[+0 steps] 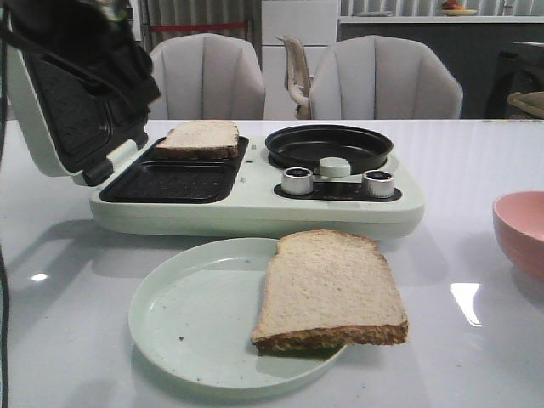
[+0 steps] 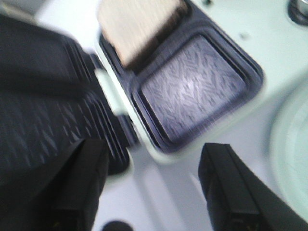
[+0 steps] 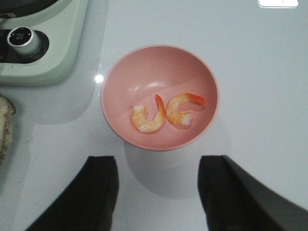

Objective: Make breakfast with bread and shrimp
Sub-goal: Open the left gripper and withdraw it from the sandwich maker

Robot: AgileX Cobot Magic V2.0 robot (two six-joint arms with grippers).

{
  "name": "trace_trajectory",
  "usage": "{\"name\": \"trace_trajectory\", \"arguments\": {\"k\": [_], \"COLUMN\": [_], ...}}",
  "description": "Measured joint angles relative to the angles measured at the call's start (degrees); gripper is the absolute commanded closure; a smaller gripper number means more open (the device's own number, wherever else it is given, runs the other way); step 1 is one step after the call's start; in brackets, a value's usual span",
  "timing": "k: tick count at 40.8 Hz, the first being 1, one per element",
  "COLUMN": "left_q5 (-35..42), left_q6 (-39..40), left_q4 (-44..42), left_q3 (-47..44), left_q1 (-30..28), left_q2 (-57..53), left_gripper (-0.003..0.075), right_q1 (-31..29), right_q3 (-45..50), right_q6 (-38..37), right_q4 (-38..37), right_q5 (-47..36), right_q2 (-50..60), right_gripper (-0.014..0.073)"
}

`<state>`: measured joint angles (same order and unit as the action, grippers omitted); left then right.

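Observation:
One bread slice (image 1: 198,138) lies in the far grill well of the open sandwich maker (image 1: 255,208); it also shows in the left wrist view (image 2: 139,24). The second bread slice (image 1: 330,289) lies on the pale green plate (image 1: 187,323), overhanging its right rim. Two orange-pink shrimp (image 3: 148,119) (image 3: 182,108) lie in the pink bowl (image 3: 159,62). My left gripper (image 2: 154,173) is open and empty, above the table beside the maker's near empty well (image 2: 192,89); this view is blurred. My right gripper (image 3: 156,187) is open and empty, just short of the pink bowl.
The maker's lid (image 1: 59,102) stands open at the left, with my left arm (image 1: 102,51) in front of it. A black round pan (image 1: 329,146) and two silver knobs (image 1: 297,180) sit on the maker's right half. The pink bowl (image 1: 520,229) is at the right edge. Chairs stand behind the table.

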<state>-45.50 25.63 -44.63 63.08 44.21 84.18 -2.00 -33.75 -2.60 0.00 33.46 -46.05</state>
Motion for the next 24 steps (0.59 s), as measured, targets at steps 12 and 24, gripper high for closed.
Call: {"name": "trace_trajectory", "arguments": {"k": [12, 24], "left_q5": [-0.2, 4.0], "left_q6": [-17.8, -29.5], "left_q4": [31.2, 48.6], "left_q3": [-6.7, -19.9], "left_q1": [-6.0, -14.8], "left_q2": [-15.4, -31.0], "left_gripper": [0.0253, 0.0255], "right_q1": [0.0, 0.0], "right_q3": [0.0, 0.0], "right_q6": [0.0, 0.0], "right_q4": [0.0, 7.1], "right_q5": [-0.4, -1.1], "right_q2": [0.0, -0.1], "right_gripper": [0.0108, 0.0108]}}
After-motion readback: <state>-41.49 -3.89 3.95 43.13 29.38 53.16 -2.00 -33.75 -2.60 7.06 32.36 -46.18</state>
